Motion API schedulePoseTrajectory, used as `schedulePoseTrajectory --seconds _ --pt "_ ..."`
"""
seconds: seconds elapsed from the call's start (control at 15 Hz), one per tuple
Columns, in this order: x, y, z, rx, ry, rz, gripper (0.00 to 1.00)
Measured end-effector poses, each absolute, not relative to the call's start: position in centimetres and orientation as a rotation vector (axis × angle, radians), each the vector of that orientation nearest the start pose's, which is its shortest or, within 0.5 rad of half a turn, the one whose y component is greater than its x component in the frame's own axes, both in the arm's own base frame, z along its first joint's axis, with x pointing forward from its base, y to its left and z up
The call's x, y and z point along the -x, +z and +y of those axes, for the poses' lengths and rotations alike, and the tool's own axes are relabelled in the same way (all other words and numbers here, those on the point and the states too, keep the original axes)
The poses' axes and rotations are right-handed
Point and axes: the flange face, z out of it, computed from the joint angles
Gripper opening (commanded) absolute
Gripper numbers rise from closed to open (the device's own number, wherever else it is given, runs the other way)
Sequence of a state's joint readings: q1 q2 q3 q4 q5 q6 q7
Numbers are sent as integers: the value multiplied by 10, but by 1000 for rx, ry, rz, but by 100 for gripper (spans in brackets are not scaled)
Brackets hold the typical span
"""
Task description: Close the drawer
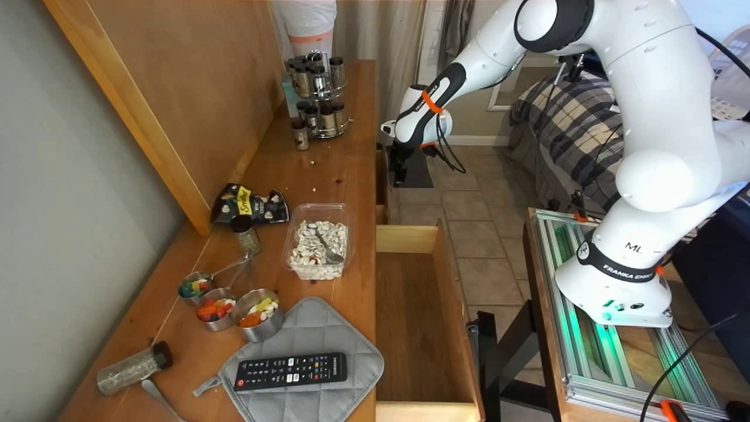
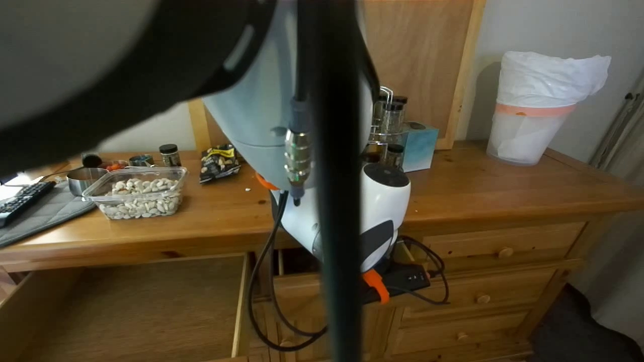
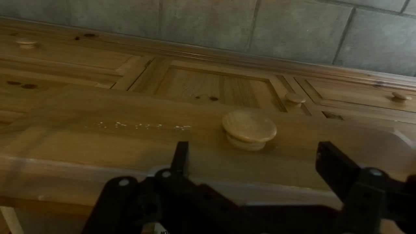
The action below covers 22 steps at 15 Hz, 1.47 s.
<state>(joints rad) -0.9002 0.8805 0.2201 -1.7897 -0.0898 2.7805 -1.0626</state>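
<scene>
Wrist view: hand (image 3: 253, 146) wide, holding nothing, knob (image 3: 249, 126) showing between fingers (image 3: 180, 157); contact can't tell. Small drawer (image 3: 206, 143) ajar, right by hand. Off-centre push could rack it; fingers could slip off knob.
In an exterior view: big drawer (image 1: 417, 316) also open; mix-up would shut wrong one.
In an exterior view: small drawer juts out under tabletop (image 2: 221, 221), partly hidden by arm (image 2: 261, 130); cables (image 2: 276, 226) hang alongside, could snag or get pinched.
</scene>
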Motion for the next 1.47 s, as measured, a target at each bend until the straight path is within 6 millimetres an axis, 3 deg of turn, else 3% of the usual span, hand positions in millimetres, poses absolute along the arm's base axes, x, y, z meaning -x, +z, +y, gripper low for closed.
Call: schedulePoseTrajectory --seconds 0.27,0.8,1.47 --pt "-507 75 -410 3064 -325 -539 100" --pt "-549 57 -412 3004 -529 -538 100" --pt "-553 29 -432 2879 -804 -526 100"
